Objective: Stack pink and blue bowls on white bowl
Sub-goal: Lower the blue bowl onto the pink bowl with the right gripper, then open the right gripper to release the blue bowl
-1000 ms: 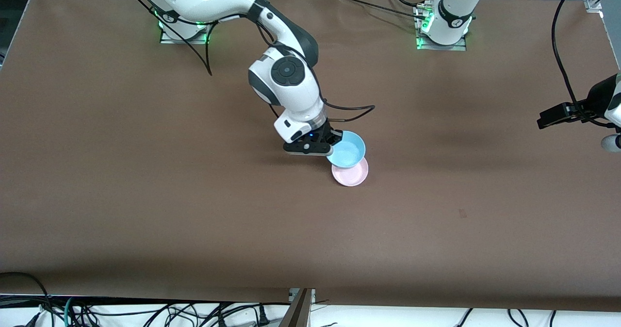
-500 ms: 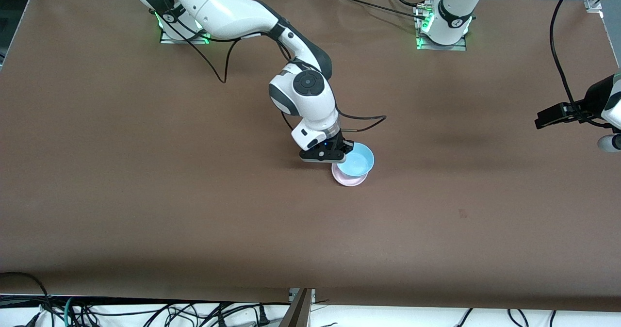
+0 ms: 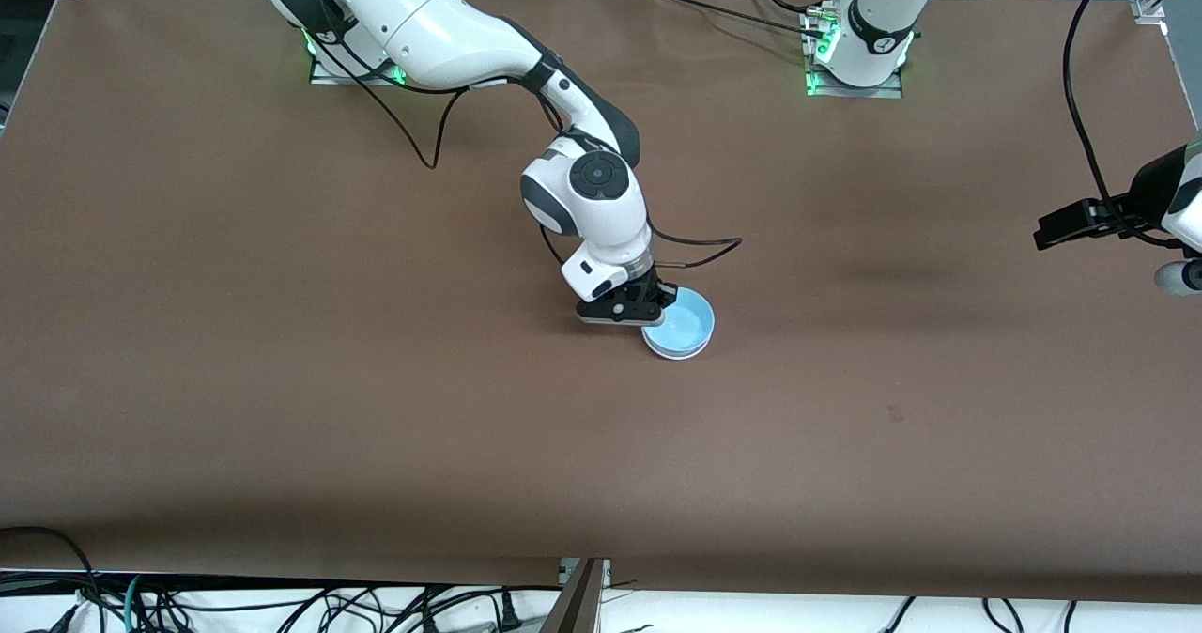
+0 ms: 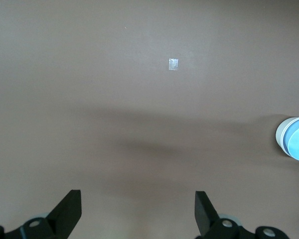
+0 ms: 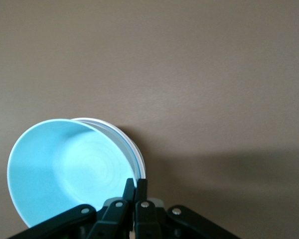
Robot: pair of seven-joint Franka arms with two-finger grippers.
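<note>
Two bowls are seen nested mid-table: the blue bowl [image 3: 683, 324] is set in a pale pink bowl [image 3: 672, 351]. The blue bowl's rim is pinched by the closed right gripper [image 3: 651, 312]. The left gripper [image 4: 137, 214] is held open over bare table [image 3: 282, 379] at the left arm's end, waiting.

Blue bowl [image 5: 65, 169] — smooth, glossy plastic — on matt brown table [image 3: 282, 379].

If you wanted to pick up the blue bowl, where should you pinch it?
Pinch the thin rim of the blue bowl, coming from above with one finger inside and one outside. It sits upright, nested in the stack, so only its rim offers an edge. The right gripper holds it just so, jaws shut on the rim toward the right arm's end.
</note>
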